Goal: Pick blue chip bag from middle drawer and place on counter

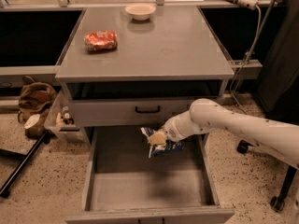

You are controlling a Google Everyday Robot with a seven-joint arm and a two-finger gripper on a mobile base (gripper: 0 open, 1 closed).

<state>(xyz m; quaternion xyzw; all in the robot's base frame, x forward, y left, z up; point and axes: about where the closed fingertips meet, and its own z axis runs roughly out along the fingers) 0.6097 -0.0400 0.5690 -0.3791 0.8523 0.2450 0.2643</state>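
Observation:
The blue chip bag [162, 146] is dark blue with white patches and hangs from my gripper [156, 138], above the floor of the open middle drawer [140, 188]. The gripper is shut on the bag's top end, just below the grey drawer front with the black handle [147, 109]. My white arm [233, 125] reaches in from the right. The counter [177, 45] is the flat grey top of the cabinet, above and behind the gripper.
An orange-red snack bag [100, 40] lies on the counter's left part. A white bowl [140, 10] stands at its back edge. A brown bag [35, 101] and a small bin [63, 120] sit on the floor at left. A chair's castors [243, 147] are at right.

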